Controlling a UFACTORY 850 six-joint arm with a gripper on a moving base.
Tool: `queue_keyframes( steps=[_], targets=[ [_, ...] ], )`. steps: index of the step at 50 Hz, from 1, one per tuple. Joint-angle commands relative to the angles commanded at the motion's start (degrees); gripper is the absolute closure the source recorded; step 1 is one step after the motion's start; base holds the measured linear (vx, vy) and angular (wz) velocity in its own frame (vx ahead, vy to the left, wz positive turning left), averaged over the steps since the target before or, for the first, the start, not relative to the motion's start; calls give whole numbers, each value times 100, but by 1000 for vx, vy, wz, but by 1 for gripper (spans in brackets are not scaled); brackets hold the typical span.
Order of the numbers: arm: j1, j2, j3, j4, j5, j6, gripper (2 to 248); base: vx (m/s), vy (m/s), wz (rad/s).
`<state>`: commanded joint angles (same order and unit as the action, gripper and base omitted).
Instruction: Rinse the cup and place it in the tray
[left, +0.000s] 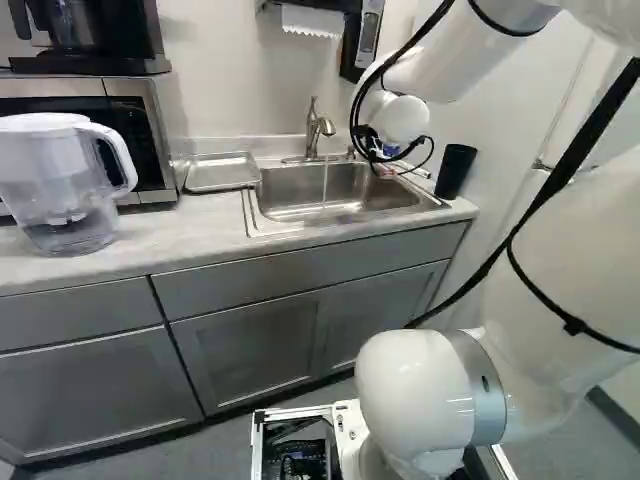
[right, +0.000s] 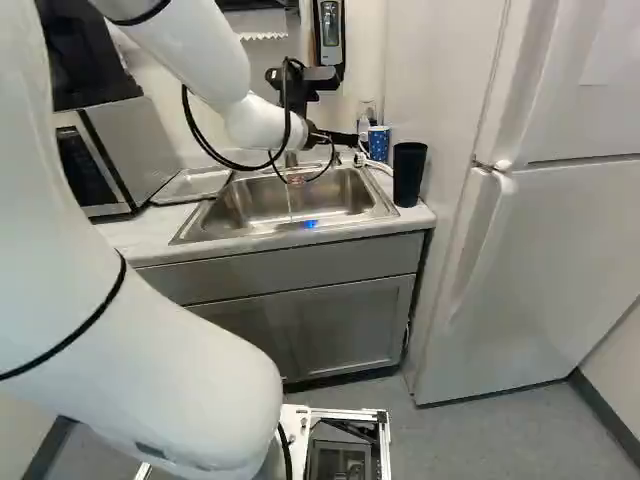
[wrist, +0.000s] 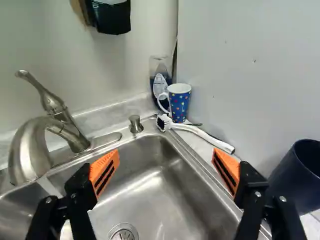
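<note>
Pitcher (left: 65, 195) at left of frame; metal tray (left: 222, 173) beside the sink (left: 290, 196), upper centre; water (left: 325, 182) runs from the faucet (left: 314, 130).

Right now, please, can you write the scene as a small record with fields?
gripper: open, over the sink
tap: water running
blue cup: upright, behind the sink's corner
dark cup: upright on the counter, beside the sink
brush: head near the blue cup
tray: on the counter, across the sink from both cups
</note>
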<state>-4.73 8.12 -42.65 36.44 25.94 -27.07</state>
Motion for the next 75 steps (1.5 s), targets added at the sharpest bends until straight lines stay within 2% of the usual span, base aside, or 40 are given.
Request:
queue_keyframes(
  steps=[50, 75],
  targets=[
    [-2, -423, 244, 627, 648, 0, 3, 0, 0, 0],
    [-18, -337, 326, 995, 1058, 0, 3, 0, 0, 0]
  ],
)
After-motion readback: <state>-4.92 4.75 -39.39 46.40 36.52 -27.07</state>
